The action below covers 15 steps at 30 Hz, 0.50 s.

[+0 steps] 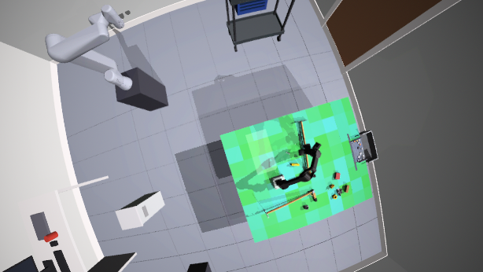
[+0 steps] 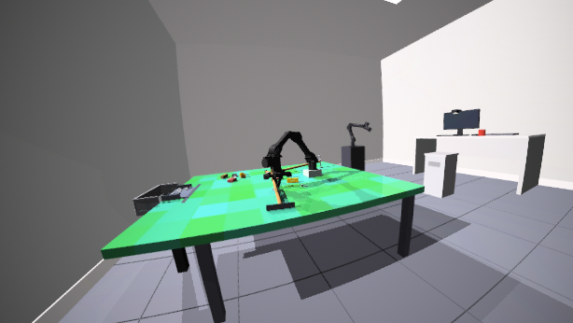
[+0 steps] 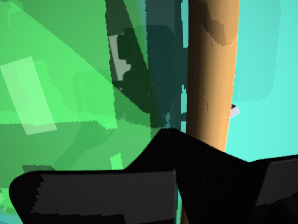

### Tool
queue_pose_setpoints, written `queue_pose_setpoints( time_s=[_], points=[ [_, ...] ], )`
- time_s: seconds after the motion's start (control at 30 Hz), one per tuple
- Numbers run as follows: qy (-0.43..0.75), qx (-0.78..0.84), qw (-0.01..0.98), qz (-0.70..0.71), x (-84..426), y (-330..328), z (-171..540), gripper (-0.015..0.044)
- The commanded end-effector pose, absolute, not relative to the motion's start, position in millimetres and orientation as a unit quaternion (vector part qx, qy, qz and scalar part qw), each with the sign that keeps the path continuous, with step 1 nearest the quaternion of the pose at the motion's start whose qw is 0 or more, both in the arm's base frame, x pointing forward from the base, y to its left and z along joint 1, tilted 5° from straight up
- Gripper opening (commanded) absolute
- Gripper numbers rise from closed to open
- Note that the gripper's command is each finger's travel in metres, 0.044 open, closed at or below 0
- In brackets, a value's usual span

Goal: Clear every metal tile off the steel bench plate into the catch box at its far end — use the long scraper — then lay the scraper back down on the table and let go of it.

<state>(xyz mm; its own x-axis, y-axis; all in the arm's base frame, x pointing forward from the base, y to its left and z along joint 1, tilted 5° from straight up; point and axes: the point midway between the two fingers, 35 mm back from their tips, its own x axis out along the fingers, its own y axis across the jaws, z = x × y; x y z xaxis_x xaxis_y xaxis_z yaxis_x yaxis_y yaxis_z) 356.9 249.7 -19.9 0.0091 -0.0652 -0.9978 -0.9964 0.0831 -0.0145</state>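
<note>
A long scraper [image 1: 302, 131] [image 2: 278, 197] [image 3: 212, 75] with a pale wooden handle and wide black head lies on the table. My gripper [image 1: 302, 152] [image 2: 278, 185] [image 3: 167, 135] is shut and empty, low over the handle's middle stretch; in the wrist view the handle passes beneath it, right of centre. The exact height gap cannot be told. The steel bench plate [image 1: 355, 151] [image 2: 181, 192] stands at the table's far side edge, with several small metal tiles [image 1: 359, 148] on it. The dark catch box [image 1: 375, 151] [image 2: 144, 205] adjoins its outer end.
A second long wooden-handled tool [image 1: 289, 203] lies on the other side of the arm base. A yellow block [image 1: 294, 164] [image 2: 292, 180] lies near the scraper handle. A red block [image 1: 337, 175] and several small objects lie between the second tool and the plate.
</note>
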Motion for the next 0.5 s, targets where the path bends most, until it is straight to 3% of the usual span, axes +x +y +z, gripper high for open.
queue_pose_setpoints(
  time_s=[0.0,0.47],
  points=[
    [0.529,-0.500,0.509,0.459,364,251,-18,0.0000],
    [0.529,-0.500,0.509,0.459,378,250,-17,0.0000]
  ],
)
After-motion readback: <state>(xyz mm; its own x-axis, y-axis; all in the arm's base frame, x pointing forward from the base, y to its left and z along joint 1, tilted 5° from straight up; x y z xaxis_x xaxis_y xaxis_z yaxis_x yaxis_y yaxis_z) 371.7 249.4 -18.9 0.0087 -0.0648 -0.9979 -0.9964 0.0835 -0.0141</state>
